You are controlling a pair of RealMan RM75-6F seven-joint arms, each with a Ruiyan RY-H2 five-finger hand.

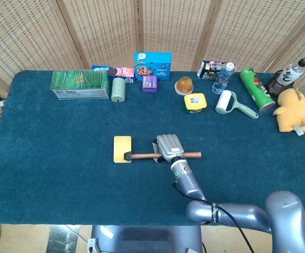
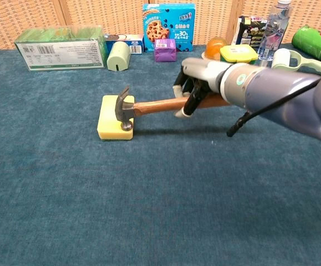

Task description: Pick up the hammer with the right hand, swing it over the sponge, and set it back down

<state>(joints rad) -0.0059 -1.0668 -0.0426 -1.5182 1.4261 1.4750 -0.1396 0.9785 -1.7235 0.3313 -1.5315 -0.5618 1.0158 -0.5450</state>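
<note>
Yellow sponge [image 2: 111,114] left of centre on the blue table [image 1: 52,158]. Hammer [image 2: 149,106] head rests on the sponge's near right corner; wooden handle runs right, roughly level. Right hand [image 2: 200,83] wrapped around the handle mid-length, fingers [image 2: 189,103] curled over it. Left hand out of frame in the chest view, only its fingertips showing at the left edge of the head view.
</note>
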